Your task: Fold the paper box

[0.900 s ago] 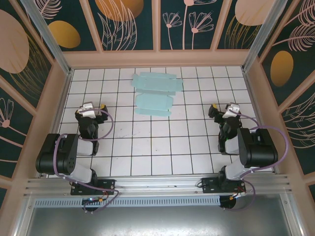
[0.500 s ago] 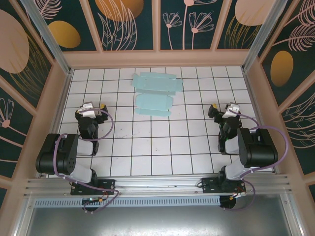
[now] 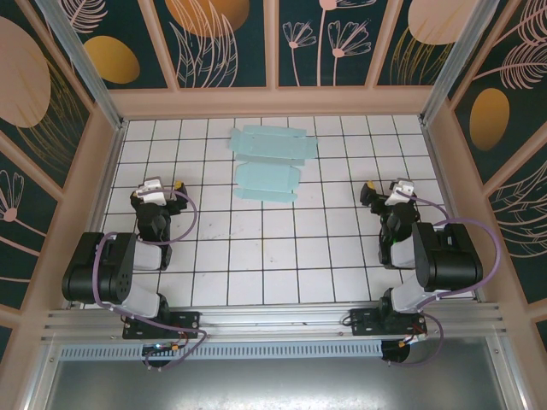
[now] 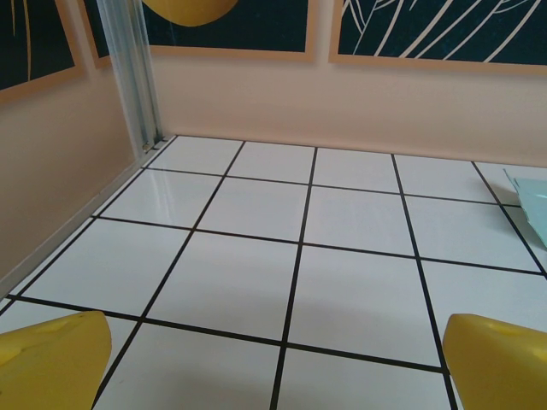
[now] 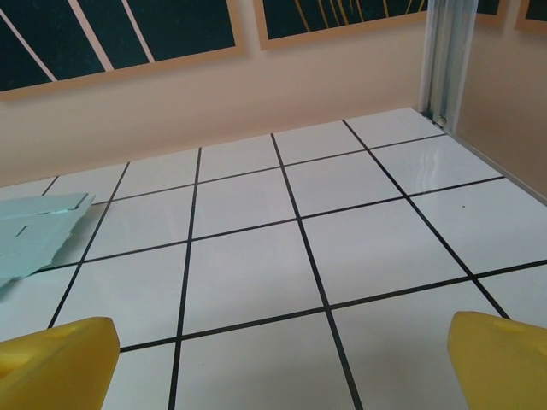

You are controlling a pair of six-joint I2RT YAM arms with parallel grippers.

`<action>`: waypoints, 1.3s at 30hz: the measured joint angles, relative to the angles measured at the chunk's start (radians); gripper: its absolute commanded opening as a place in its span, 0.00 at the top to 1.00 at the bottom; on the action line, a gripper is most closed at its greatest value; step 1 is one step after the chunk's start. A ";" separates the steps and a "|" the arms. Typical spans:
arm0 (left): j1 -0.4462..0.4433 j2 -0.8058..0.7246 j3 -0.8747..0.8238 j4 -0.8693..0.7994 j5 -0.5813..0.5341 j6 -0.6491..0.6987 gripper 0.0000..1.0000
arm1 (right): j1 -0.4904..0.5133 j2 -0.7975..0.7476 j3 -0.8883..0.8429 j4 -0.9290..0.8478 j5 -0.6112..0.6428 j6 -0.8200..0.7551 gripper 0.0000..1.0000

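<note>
The paper box (image 3: 272,158) is a flat pale teal die-cut sheet with flaps, lying at the far middle of the white tiled table. Its edge shows at the right of the left wrist view (image 4: 532,192) and at the left of the right wrist view (image 5: 34,235). My left gripper (image 3: 156,190) is held above the table at the left, about midway back, open, its yellow fingertips (image 4: 51,363) wide apart over bare tile. My right gripper (image 3: 389,192) is held at the right, about midway back, also open, with yellow fingertips (image 5: 504,359) spread and nothing between them. Both grippers are well short of the sheet.
Peach walls (image 3: 273,102) with dark leaf-pattern panels close in the table at the back and both sides. Aluminium posts stand in the far corners (image 4: 128,77) (image 5: 444,60). Open tiles lie between the two arms and in front of the sheet.
</note>
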 measured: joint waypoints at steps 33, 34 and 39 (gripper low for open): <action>-0.398 0.462 1.068 -0.806 0.227 -0.499 0.01 | 0.222 -0.246 0.354 -0.770 -0.019 0.080 0.01; -0.398 0.499 1.102 -0.828 0.245 -0.517 0.01 | 0.222 -0.245 0.361 -0.789 -0.024 0.092 0.01; -0.398 0.628 1.217 -0.918 0.325 -0.579 0.01 | 0.222 -0.243 0.383 -0.850 -0.066 0.130 0.01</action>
